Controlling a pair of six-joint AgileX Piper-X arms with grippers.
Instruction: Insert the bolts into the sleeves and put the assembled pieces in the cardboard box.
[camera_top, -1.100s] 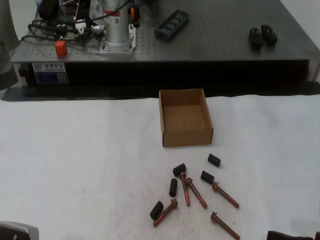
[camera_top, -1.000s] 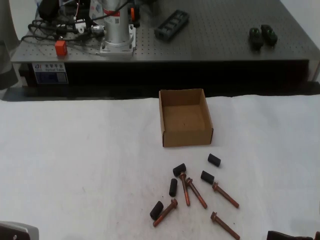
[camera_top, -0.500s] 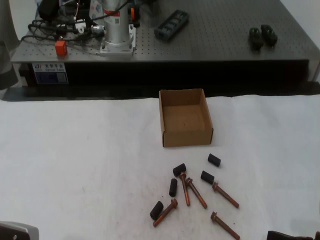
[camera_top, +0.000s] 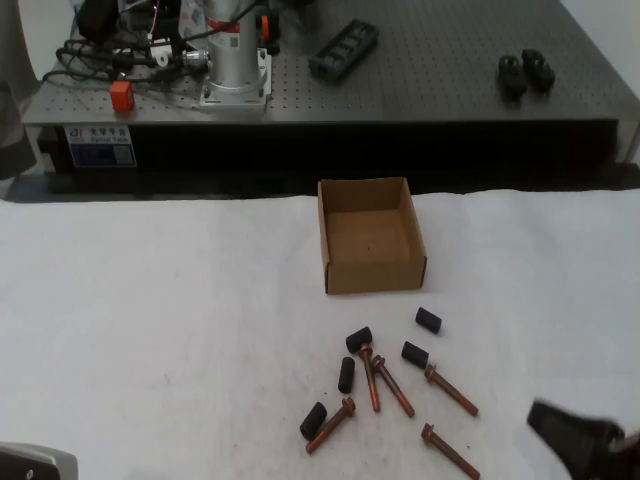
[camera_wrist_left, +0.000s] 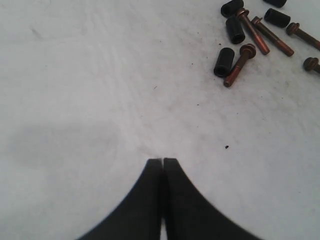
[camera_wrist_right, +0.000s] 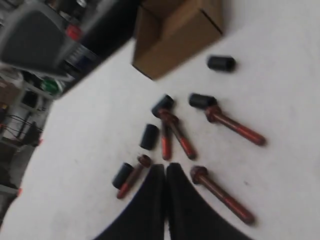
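1. Cardboard box (camera_top: 370, 240) sits mid-frame in your high view. Bolts (camera_top: 452, 392) and black sleeves (camera_top: 346, 374) lie loose just below it, with the right gripper (camera_top: 540, 412) at lower right.
2. Left wrist: your left gripper (camera_wrist_left: 163, 166) is closed and empty.
3. Right wrist: fingers pressed together, holding nothing — bolts lie near.

Five copper bolts (camera_top: 450, 390), five black sleeves (camera_top: 429, 319) scattered flat, unassembled, near upright open-topped cardboard box (camera_top: 372, 272).

Left gripper (camera_wrist_left: 163, 161) — closed, right gripper (camera_wrist_right: 165, 166) — closed
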